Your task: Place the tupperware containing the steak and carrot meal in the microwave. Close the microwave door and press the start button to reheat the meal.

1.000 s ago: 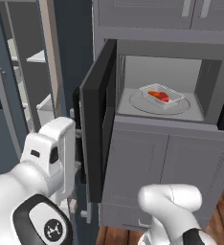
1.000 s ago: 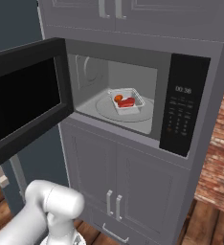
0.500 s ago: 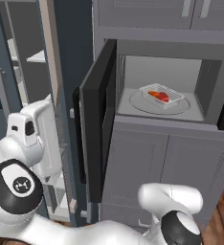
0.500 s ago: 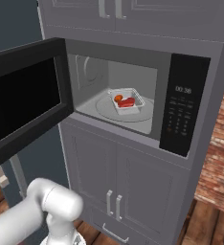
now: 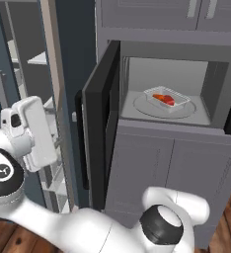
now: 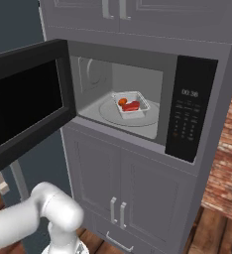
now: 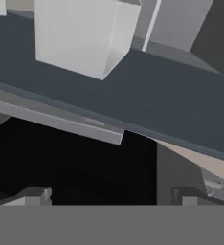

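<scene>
With the clear rectangular plastic tupperware (image 5: 167, 99) already on the turntable, loading looks done.
Black side-hinged microwave door (image 5: 100, 123), frame centre-left, stands open; fingers (image 7: 114, 196) spread, empty; start unpressed.

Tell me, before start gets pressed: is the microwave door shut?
Open: the microwave door swings wide, exposing the tupperware on the turntable.

Microwave door (image 6: 26, 104) cut off at left edge (right base view), keypad labels (image 6: 186, 121) unreadable
</scene>
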You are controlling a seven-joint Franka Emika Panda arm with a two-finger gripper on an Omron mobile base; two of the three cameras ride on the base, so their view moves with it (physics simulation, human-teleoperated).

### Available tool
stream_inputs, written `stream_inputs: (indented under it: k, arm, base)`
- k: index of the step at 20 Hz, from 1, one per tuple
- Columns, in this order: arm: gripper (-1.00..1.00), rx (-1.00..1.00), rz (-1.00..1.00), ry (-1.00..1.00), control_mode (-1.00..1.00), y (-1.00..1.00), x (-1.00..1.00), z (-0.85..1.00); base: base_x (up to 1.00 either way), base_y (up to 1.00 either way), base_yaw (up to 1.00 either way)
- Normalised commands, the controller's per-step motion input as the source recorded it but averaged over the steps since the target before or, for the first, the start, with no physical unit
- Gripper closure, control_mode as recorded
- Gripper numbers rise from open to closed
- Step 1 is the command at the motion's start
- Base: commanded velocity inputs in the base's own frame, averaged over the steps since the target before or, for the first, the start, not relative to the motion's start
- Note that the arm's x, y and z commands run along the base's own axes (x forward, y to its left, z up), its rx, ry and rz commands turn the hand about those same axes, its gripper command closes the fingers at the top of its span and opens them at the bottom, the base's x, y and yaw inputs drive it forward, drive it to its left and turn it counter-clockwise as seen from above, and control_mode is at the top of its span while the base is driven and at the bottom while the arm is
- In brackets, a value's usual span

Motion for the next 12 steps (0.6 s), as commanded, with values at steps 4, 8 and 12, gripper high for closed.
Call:
stream_inputs:
  k: [4,8,12]
  arm:
    - [-1.0,-0.01,-0.27,0.0,-1.0,-0.46,0.03,0.0]
    - [-1.0,0.01,-0.18,-0.04,-1.0,-0.96,-0.03,0.0]
    - [-1.0,0.06,-0.11,-0.09,-1.0,-1.0,-0.3,0.0]
  base:
    - [0.0,0.0,0.0]
    - [0.0,0.0,0.0]
    - [0.0,0.0,0.0]
